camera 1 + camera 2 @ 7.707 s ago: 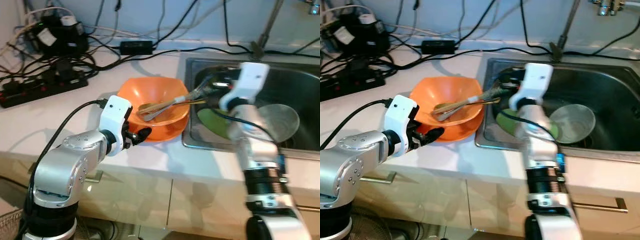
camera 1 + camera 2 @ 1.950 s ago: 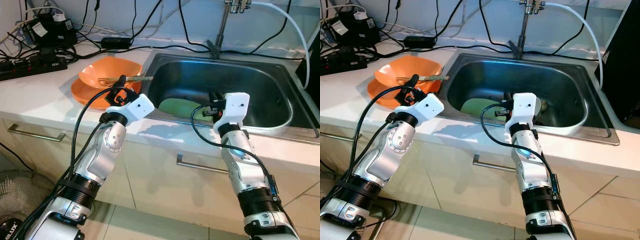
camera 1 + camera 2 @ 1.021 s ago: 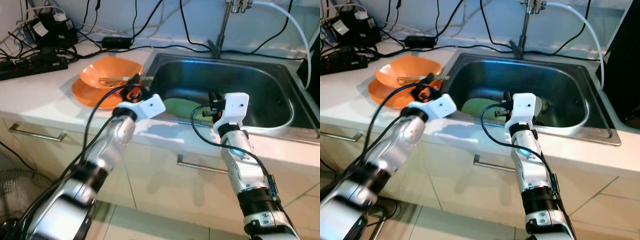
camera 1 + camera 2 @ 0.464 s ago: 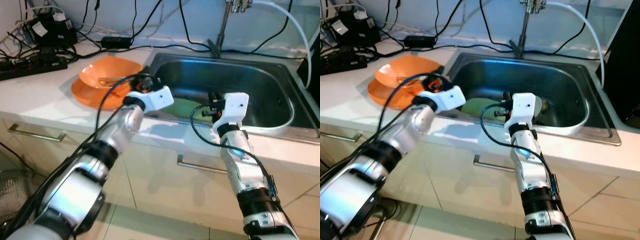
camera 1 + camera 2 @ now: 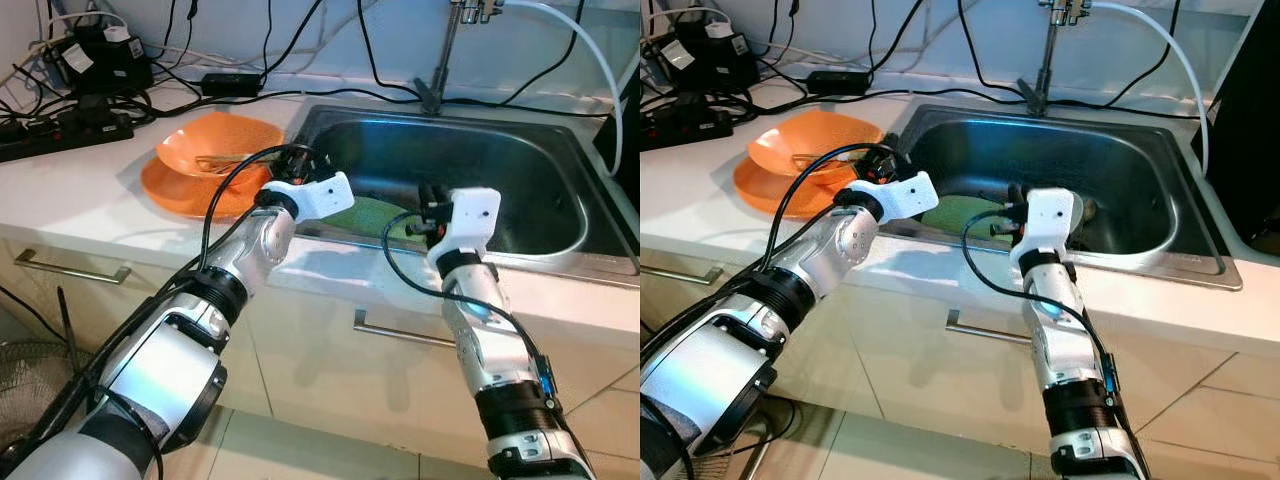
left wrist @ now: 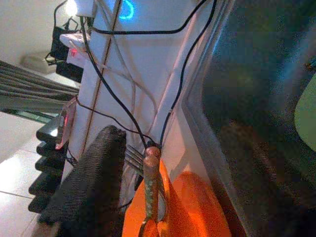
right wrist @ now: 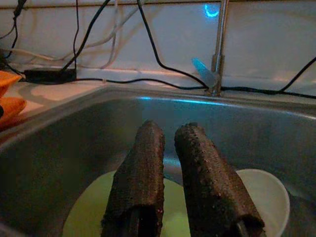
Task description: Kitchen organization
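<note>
Two stacked orange dishes, a bowl (image 5: 228, 140) on a plate (image 5: 175, 190), sit on the counter left of the sink (image 5: 560, 235). Several utensils (image 5: 222, 161) lie in the bowl. My left gripper (image 5: 297, 157) hovers at the sink's left rim beside the bowl. In the left wrist view one black finger (image 6: 91, 182) lies next to the utensil handles (image 6: 151, 180). A green plate (image 5: 368, 213) lies in the sink beside a pale bowl (image 7: 266, 192). My right gripper (image 7: 169, 143) hangs above them, fingers close together, holding nothing.
Power strips and tangled cables (image 5: 75, 115) crowd the counter's back left. The faucet (image 5: 446, 45) and a white hose (image 5: 590, 55) stand behind the sink. A dark object (image 5: 625, 120) is at the far right. Cabinet handles (image 5: 70, 270) run below the counter edge.
My left arm has stretched to the right, from over the orange bowl to the sink's left rim. The right arm has lowered a little. The view has pulled back since the earliest frame.
</note>
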Controlling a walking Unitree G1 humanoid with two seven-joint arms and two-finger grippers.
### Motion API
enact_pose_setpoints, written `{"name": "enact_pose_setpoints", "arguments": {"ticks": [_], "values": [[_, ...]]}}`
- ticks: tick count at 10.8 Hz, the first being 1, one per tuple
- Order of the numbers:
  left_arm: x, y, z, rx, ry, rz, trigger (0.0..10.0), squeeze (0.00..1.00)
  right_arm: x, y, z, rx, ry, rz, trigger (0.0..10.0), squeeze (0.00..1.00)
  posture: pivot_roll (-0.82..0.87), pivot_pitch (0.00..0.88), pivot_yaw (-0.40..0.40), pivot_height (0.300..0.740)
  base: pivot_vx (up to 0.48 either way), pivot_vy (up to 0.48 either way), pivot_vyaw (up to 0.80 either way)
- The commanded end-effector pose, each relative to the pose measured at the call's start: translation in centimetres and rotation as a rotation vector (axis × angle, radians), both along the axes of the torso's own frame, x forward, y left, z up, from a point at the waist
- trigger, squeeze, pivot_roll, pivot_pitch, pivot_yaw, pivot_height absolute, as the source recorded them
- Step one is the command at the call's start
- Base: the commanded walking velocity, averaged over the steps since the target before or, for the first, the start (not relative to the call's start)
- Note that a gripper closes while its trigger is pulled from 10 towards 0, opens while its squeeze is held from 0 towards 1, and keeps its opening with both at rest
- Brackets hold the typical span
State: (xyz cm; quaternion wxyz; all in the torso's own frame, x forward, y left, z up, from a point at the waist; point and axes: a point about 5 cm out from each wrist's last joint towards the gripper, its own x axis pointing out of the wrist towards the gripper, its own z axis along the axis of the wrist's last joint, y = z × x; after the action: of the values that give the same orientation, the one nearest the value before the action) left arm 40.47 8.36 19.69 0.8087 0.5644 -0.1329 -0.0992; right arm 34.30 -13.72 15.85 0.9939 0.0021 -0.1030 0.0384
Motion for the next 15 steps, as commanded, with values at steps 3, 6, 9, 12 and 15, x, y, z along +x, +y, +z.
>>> {"name": "enact_pose_setpoints", "arguments": {"ticks": [3, 6, 9, 12, 15], "values": [[0.4, -0.04, 1.17, 0.011, -0.041, 0.011, 0.0, 0.0, -0.05, -0.19, 0.39, 0.009, -0.008, -0.01, 10.0, 0.0, 0.12, 0.055, 0.04, 0.74, 0.0, 0.0, 0.0], [0.53, 0.41, 1.22, 0.02, -0.041, 0.027, 0.0, 0.0, 0.13, -0.16, 0.42, 0.009, -0.008, -0.01, 10.0, 0.0, 0.12, 0.047, 0.04, 0.74, 0.0, 0.0, 0.0], [0.58, 0.51, 1.24, 0.023, -0.042, 0.031, 0.0, 0.0, 0.22, -0.2, 0.45, 0.01, -0.007, -0.013, 10.0, 0.0, 0.12, 0.043, 0.038, 0.74, 0.0, 0.0, 0.0], [0.45, 0.63, 0.89, 0.021, -0.045, 0.026, 0.0, 0.0, 0.43, -0.02, 0.72, 0.012, -0.016, -0.008, 10.0, 0.0, 0.12, 0.031, 0.039, 0.74, 0.0, 0.0, 0.0], [0.22, 0.37, 0.73, 0.012, -0.058, 0.009, 0.0, 0.0, 0.52, 0.26, 0.77, 0.015, -0.018, 0.002, 10.0, 0.0, 0.12, 0.027, 0.037, 0.74, 0.0, 0.0, 0.0]]}}
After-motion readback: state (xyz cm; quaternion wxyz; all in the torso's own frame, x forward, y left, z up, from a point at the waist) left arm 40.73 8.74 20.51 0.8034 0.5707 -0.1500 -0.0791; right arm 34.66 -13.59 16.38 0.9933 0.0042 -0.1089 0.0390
